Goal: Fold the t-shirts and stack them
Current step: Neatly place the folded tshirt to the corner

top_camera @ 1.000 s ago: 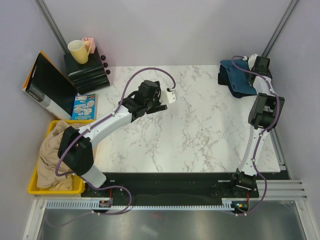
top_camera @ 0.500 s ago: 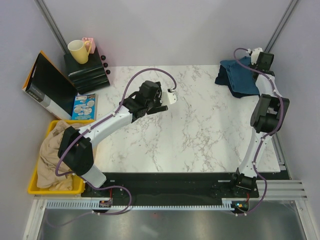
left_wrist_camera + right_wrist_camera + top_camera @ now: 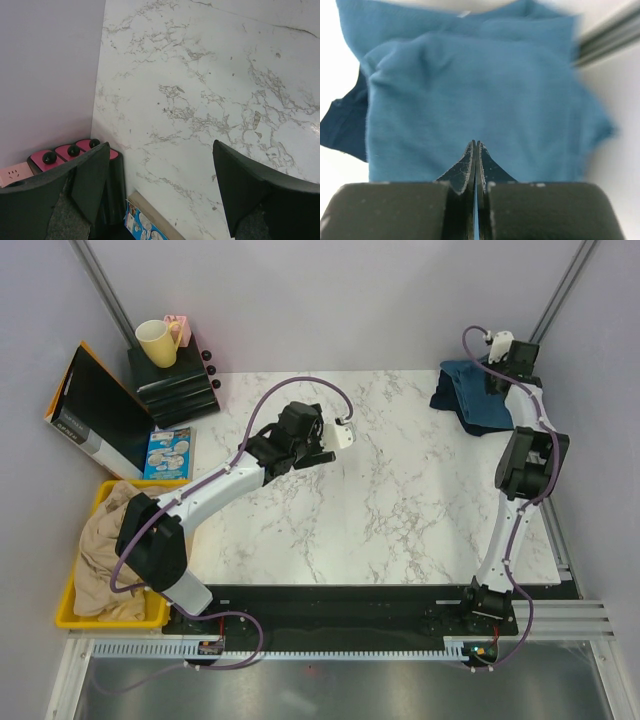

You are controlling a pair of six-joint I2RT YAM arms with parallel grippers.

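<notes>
While right gripper (image 3: 475, 146) is shut on nothing above blue t-shirt (image 3: 470, 85) — bin (image 3: 63, 614) holds beige cloth (image 3: 100, 555).

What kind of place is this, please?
Probably a robot lab cell: a left arm and a right arm bolted to a marble-look table, plain walls with metal posts, and props such as a mug and a t-shirt.

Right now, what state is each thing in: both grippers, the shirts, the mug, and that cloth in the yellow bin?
Left gripper: open, empty, over the table.
Right gripper: shut, empty, above the steel-blue t-shirt.
Steel-blue t-shirt: rumpled, not held.
Navy t-shirt: rumpled, mostly hidden by the steel-blue one.
Mug: upright on the black box.
Beige cloth: crumpled in the yellow bin.
</notes>
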